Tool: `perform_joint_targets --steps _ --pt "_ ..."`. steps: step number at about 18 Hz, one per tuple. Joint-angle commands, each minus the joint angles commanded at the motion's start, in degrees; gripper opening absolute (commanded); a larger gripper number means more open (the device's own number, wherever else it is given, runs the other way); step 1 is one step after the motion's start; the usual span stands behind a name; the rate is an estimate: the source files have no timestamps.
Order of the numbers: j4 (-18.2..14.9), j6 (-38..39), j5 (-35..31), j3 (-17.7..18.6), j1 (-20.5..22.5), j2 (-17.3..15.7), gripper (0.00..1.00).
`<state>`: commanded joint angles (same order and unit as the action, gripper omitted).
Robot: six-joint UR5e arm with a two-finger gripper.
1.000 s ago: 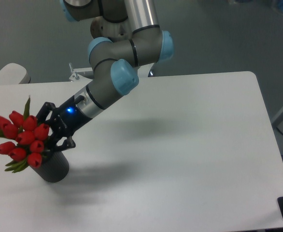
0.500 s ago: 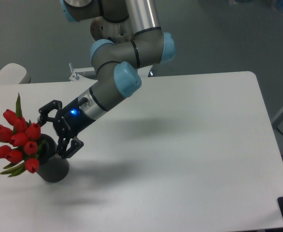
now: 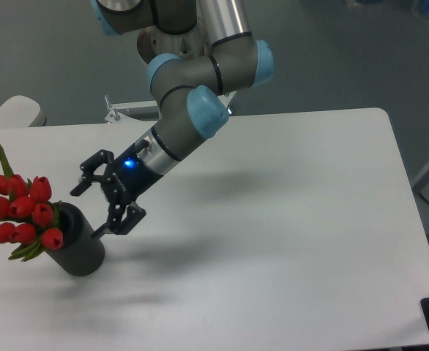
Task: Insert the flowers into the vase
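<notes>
The flowers, a tight bunch of red tulip buds with green leaves, lean out to the left from the mouth of the vase, a dark grey cylinder standing at the table's front left. Their stems go down into the vase's hole. My gripper hangs just right of the vase's rim, open, with nothing between its black fingers. It is apart from the flowers.
The white table stretches to the right of the vase. The arm's grey and blue joints reach down from the back. A small metal bracket sits at the table's rear edge, and a pale rounded object lies at far left.
The gripper has let go of the flowers, opened and drawn back to the right. The bunch has tipped further left while staying in the vase.
</notes>
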<state>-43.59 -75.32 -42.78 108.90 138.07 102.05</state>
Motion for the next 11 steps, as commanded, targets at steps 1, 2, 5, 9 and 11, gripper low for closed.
perform_joint_targets --steps 1,2,5,9,11 --pt "0.0 0.0 -2.2 -0.7 1.4 -0.9 1.0" --pt "-0.1 0.0 -4.1 -1.3 2.5 -1.3 1.0" --pt "-0.1 0.0 -6.4 -3.2 6.7 -1.5 1.0" --pt "-0.5 0.0 -11.6 -8.9 10.6 -0.8 1.0" --pt "-0.9 -0.1 -17.0 -13.1 10.8 0.9 1.0"
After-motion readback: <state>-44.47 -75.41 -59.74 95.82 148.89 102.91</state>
